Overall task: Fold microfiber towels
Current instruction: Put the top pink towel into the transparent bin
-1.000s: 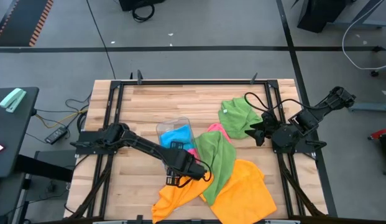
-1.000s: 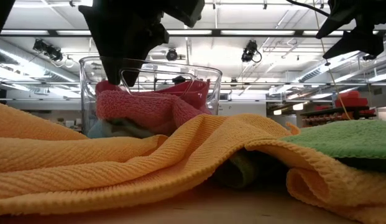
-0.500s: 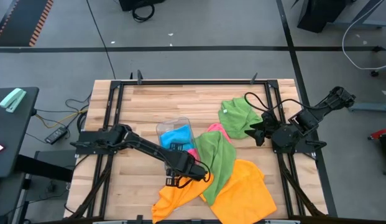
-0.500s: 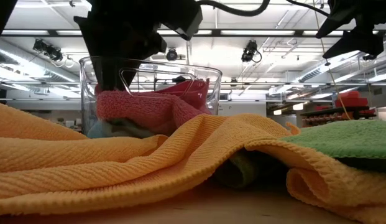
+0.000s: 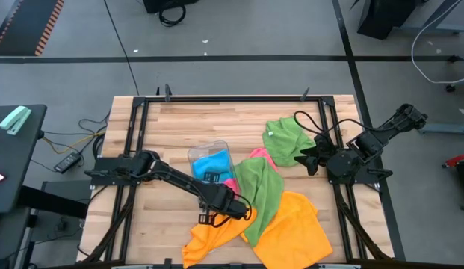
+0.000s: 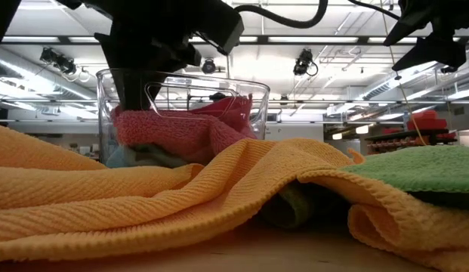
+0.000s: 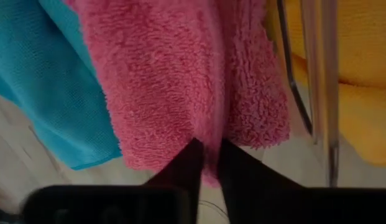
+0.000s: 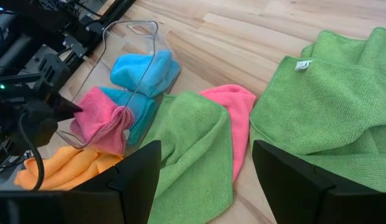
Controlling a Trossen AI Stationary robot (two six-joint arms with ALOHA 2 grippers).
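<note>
Nearest the lower edge of the high view, an orange towel (image 5: pixel 291 228) lies spread at lower centre-right of the bench (image 5: pixel 179 123), with a second crumpled orange towel (image 5: pixel 209 235) just left of it. A green towel (image 5: pixel 261 190) drapes over both, running up toward the middle.

Just above the crumpled orange cloth, the left claw (image 5: pixel 230 207) sits at the open mouth of the clear plastic tray (image 5: pixel 205 149), which stands upright. In the left wrist view its two dark fingers (image 7: pixel 239 180) are clenched on a fold of a fluffy pink towel (image 7: pixel 180 74), with a blue towel (image 7: pixel 62 93) beside it. Another pink towel (image 5: pixel 260 156) peeks out flat between the green cloths.

Farther up, at centre-right, a second green towel (image 5: pixel 288 138) lies bunched. The right claw (image 5: pixel 310 158) hovers just right of it, released, its fingers (image 8: pixel 298 180) spread wide in its own wrist view.
</note>
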